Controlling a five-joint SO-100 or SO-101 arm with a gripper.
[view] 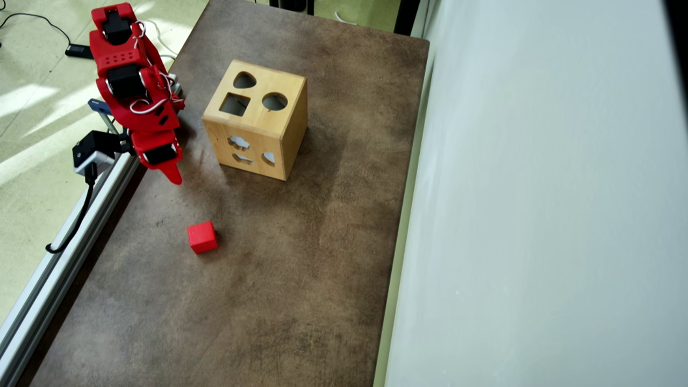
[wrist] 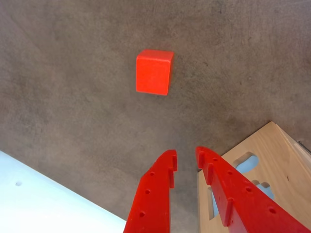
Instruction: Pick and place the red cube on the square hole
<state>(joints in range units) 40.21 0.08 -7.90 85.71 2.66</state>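
Observation:
The red cube (wrist: 154, 72) lies on the brown table, ahead of my gripper in the wrist view; in the overhead view the cube (view: 202, 237) sits left of centre. The wooden shape-sorter box (view: 255, 121) stands at the back, with the square hole (view: 235, 104) in its top face beside a round and a rounded triangular hole. My red gripper (wrist: 186, 158) hangs above the table, its jaws a small gap apart and empty. In the overhead view the gripper (view: 173, 174) is left of the box and well short of the cube.
A corner of the box (wrist: 272, 160) shows beside the right finger in the wrist view. A pale surface (wrist: 39, 204) fills the lower left there. An aluminium rail (view: 64, 236) runs along the table's left edge, and a pale wall (view: 537, 193) along its right.

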